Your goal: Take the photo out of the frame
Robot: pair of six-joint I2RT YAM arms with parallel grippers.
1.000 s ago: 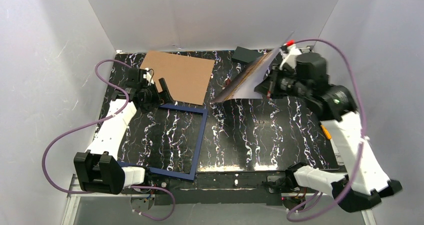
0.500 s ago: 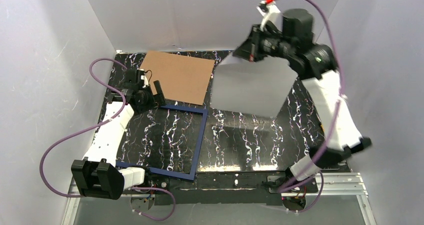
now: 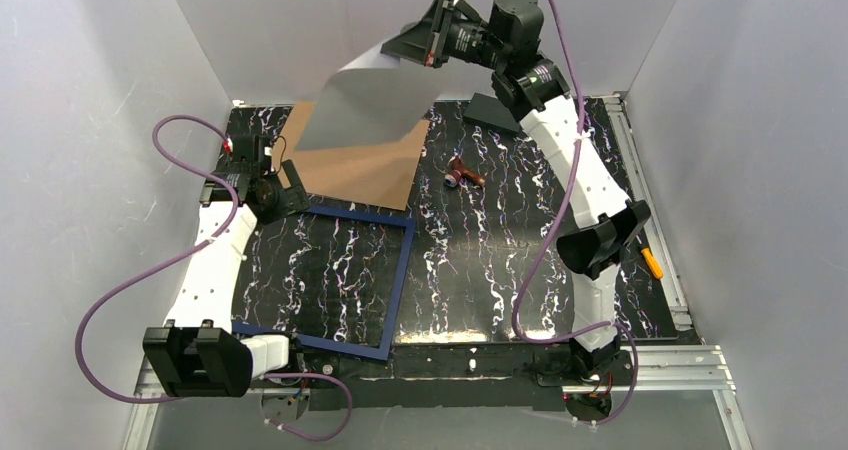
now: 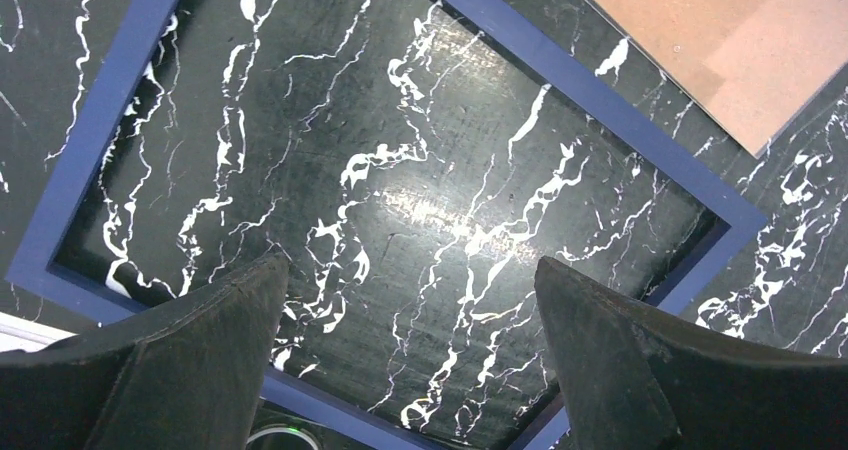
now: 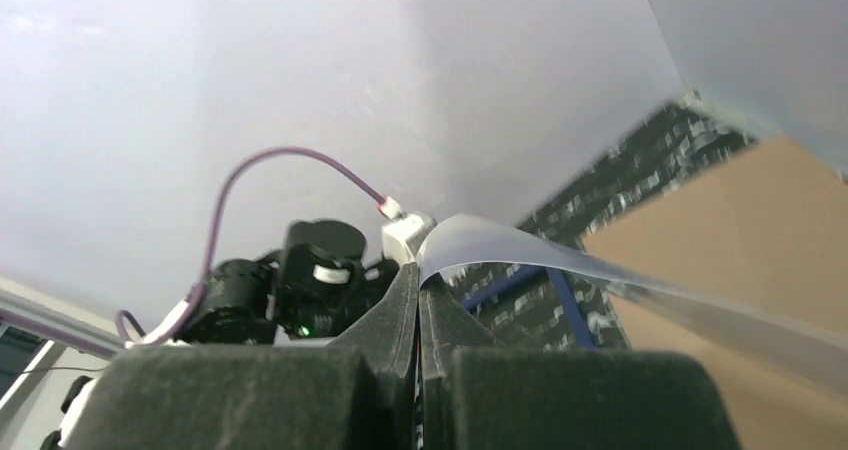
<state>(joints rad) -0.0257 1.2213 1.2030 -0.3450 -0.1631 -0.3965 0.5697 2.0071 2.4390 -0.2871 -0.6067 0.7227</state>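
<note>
The photo (image 3: 370, 105) hangs in the air over the table's back left, showing only its pale grey side. My right gripper (image 3: 422, 46) is shut on its upper right corner, high near the back wall. In the right wrist view the fingertips (image 5: 418, 275) pinch the curling sheet (image 5: 560, 265). The navy-blue frame (image 3: 396, 270) lies flat on the black marbled table with nothing inside it. My left gripper (image 3: 288, 186) stands open near the frame's far left corner. Its wrist view shows the frame (image 4: 580, 80) below the spread jaws (image 4: 410, 280), which hold nothing.
A brown board (image 3: 365, 160) lies flat at the back left, partly under the hanging sheet and just beyond the frame's far side (image 4: 740, 30). A black block (image 3: 493, 110) sits at the back. A small reddish-brown object (image 3: 463, 175) lies mid-table. White walls enclose three sides.
My right arm has swung the photo from the back right up and leftward to above the brown board, uncovering the small reddish-brown object. The left gripper has drawn back slightly to the left.
</note>
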